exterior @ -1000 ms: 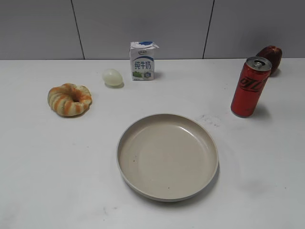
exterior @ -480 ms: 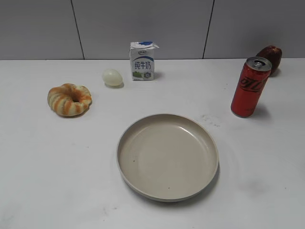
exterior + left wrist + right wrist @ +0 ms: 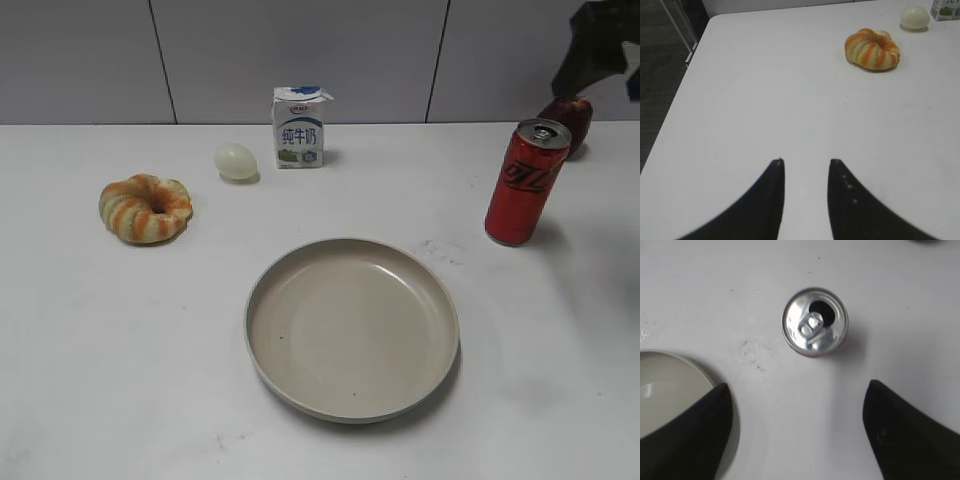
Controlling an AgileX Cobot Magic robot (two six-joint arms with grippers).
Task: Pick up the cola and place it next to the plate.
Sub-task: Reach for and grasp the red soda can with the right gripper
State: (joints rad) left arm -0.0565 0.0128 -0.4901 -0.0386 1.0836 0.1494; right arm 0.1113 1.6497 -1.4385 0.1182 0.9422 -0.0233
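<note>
Red cola [image 3: 524,183] upright near table's right edge; right claw [image 3: 797,432] spread wide above, should drop straight and clamp mid-can

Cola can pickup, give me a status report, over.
Right claw open, above the cola can, not touching. Left claw open, empty, near the bread. Can upright, apart from the plate. Apple just behind the can.

Being half hidden behind the tall red metal cola can [image 3: 525,183]: a dark red round fruit [image 3: 570,118]. Being cut off by the frame edges: dark arm [image 3: 600,45] above that can; white-blue milk carton [image 3: 946,9]; round beige plate [image 3: 667,390]. Being mostly hidden in the view from above: can's red side, barely showing under its silver top.
</note>
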